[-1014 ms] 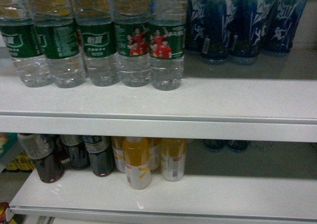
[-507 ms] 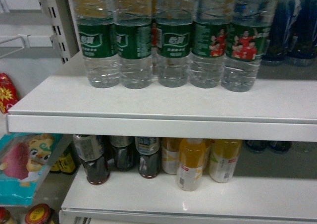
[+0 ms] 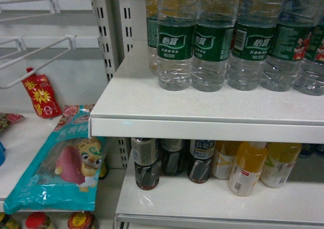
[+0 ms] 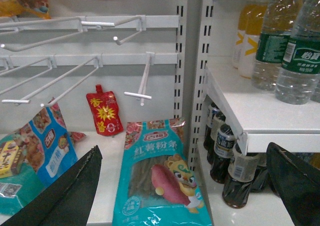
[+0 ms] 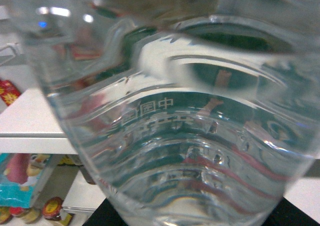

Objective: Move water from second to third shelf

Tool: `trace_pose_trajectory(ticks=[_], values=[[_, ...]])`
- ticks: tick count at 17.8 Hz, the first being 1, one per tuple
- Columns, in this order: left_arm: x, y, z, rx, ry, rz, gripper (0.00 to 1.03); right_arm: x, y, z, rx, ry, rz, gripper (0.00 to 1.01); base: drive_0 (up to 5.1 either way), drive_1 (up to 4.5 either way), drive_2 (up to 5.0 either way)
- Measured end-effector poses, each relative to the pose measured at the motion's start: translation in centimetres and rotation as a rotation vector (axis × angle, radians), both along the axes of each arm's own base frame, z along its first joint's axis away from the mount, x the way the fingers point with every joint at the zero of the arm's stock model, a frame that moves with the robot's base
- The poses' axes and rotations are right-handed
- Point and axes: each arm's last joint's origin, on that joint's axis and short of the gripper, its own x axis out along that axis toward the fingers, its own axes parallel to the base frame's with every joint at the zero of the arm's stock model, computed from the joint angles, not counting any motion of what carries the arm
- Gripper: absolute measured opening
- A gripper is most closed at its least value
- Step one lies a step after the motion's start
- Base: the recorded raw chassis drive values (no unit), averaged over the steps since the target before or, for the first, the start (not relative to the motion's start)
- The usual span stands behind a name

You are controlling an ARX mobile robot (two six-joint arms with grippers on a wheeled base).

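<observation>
- One bottle fills my right wrist view almost edge to edge: a clear ribbed water bottle (image 5: 190, 136), right up against the lens, embossed characters showing on its plastic.
- The right claw itself is out of sight behind that bottle, only a dark sliver at the bottom edge, so I cannot tell how wide it stands or whether it grips the bottle.
- On the left wrist view, the left gripper (image 4: 185, 186) stands wide apart, one dark finger at the lower left and one at the lower right, with nothing between them.
- Just past those fingers lies a teal snack bag (image 4: 160, 181) with a cartoon animal, flat on the low white shelf.
- Beside it, on the right, dark drink bottles (image 4: 235, 171) stand on the lower shelf, under the shelf board.
- In the head view those dark bottles sit left of the yellow juice bottles (image 3: 248, 165) on that same lower shelf.
- Above them, the white shelf (image 3: 202, 112) carries a row of green-labelled water bottles (image 3: 212, 41), upright and touching side by side set back from its front edge.
- Farther left, a red sachet (image 3: 40, 94) leans below bare white wire hooks (image 3: 40, 51) against the back panel.
</observation>
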Motion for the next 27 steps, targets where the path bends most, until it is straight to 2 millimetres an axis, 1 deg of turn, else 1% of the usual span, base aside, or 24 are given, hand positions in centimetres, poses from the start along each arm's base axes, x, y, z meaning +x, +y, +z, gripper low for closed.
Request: trace_pose_trajectory(ticks=[16, 17, 19, 22, 24, 27], values=[[0.0, 0.0, 0.0, 0.0, -0.002, -0.006, 0.98, 0.0, 0.0, 0.0, -0.002, 0.003, -0.012, 0.4, -4.9, 2.57, 2.6], [0.0, 0.0, 0.0, 0.0, -0.002, -0.006, 0.98, 0.3, 0.9, 0.3, 0.024, -0.067, 0.063, 0.39, -4.9, 2.57, 2.6], [0.0, 0.0, 0.0, 0.0, -0.002, -0.006, 0.98, 1.3, 1.8, -0.3, 0.019, -0.04, 0.103, 0.39, -4.9, 2.57, 2.6], [0.0, 0.0, 0.0, 0.0, -0.002, -0.006, 0.98, 2.6, 2.3, -0.5, 0.01, -0.048, 0.117, 0.39, -4.9, 2.57, 2.6], [0.0, 0.0, 0.0, 0.0, -0.002, -0.006, 0.98, 4.4, 2.8, -0.4, 0.0, -0.052, 0.113, 0.39, -4.9, 2.57, 2.6], [0.0, 0.0, 0.0, 0.0, -0.002, -0.006, 0.98, 7.9, 4.1, -0.6, -0.023, -0.017, 0.134, 0.39, -4.9, 2.57, 2.6]])
